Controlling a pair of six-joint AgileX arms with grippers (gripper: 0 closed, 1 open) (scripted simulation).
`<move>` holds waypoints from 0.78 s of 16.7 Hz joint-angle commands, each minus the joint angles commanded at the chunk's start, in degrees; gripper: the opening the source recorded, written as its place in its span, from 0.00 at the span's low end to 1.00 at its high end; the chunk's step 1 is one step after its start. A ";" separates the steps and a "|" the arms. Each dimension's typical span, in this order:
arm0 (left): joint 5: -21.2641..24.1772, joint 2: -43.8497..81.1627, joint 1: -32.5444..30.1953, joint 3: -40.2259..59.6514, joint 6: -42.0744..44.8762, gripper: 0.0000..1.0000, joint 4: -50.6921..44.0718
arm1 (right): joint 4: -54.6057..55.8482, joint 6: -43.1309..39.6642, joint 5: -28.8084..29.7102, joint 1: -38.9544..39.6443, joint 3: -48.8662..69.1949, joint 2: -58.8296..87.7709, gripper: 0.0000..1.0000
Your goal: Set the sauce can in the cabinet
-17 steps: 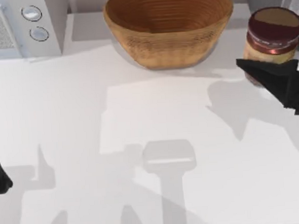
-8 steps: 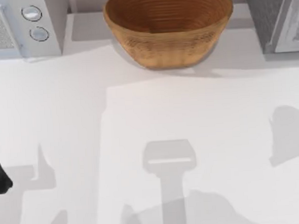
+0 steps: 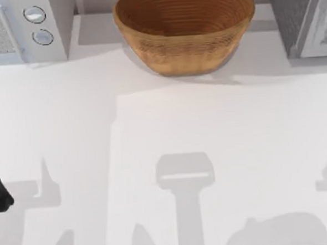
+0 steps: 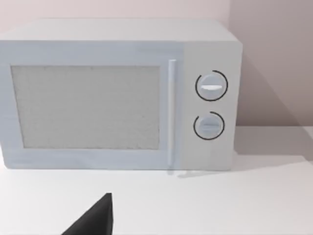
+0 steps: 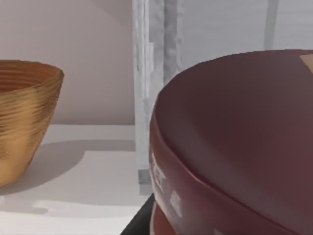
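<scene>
- Since a second ago, my right gripper and the sauce can [image 5: 234, 147] have left the top view's right edge; only shadows lie there now.
- Right wrist view: the can's maroon lid sits very close under that camera, seemingly carried. I cannot tell how the fingers stand.
- What matters next: the cabinet [image 3: 298, 14] stands just beyond the can, its white door frame directly behind the lid, basket [image 3: 184, 27] off to one side.
- My right arm is nearer; the left gripper [image 4: 93, 220] idles facing the microwave [image 4: 117, 93].
</scene>
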 joint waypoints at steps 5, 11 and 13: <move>0.00 0.00 0.00 0.00 0.00 1.00 0.00 | 0.05 0.06 -0.07 0.18 0.06 0.17 0.00; 0.00 0.00 0.00 0.00 0.00 1.00 0.00 | -2.57 0.53 0.49 1.70 9.03 7.24 0.00; 0.00 0.00 0.00 0.00 0.00 1.00 0.00 | -4.81 0.91 1.29 2.56 16.53 13.02 0.00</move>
